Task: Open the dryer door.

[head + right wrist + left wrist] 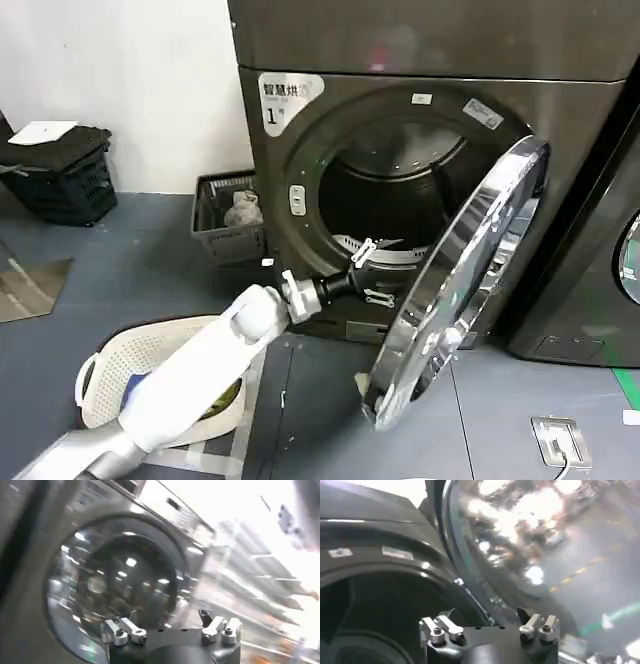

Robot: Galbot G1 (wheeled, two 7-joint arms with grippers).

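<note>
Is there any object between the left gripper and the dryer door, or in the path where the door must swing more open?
Nothing visible stands between them. The left gripper, open, sits in front of the drum opening, just beside the inner face of the dryer door. The floor on the door's outer side looks free, apart from the neighbouring machine farther right.

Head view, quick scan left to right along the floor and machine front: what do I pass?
Black crate → white laundry basket → grey basket → left gripper, open at the drum mouth → dryer door, swung open → neighbouring machine.

Left arm extended forward, left tool [368, 270] fingers spread.
</note>
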